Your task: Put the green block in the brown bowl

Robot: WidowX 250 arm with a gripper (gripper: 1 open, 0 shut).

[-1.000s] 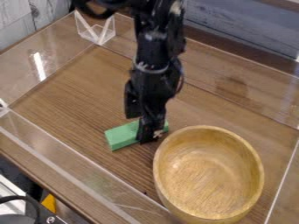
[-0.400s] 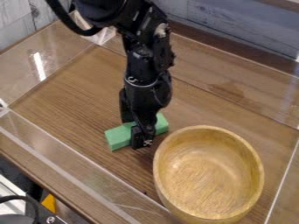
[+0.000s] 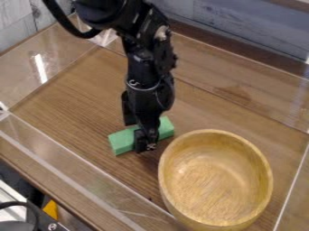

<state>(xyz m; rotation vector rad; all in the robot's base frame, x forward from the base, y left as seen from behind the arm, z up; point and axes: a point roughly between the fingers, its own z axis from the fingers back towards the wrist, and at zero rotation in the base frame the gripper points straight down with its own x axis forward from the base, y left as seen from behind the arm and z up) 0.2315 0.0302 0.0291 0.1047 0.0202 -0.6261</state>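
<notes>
Beside the brown bowl (image 3: 216,180), the open gripper (image 3: 144,135) seemingly straddles the green block (image 3: 126,138).

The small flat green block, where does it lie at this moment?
The small flat green block lies on the wooden tabletop in the camera view, just left of the round tan wooden bowl, directly beneath the open black gripper.

A wooden table (image 3: 85,95) with a dark brown grain fills most of the view. Clear plastic walls (image 3: 72,189) run around it, one along the near left edge and another along the far side, catching pale glare. At the far left, a small clear stand (image 3: 99,32) sits on the tabletop, and a black cable (image 3: 24,217) shows in the near left corner.
</notes>
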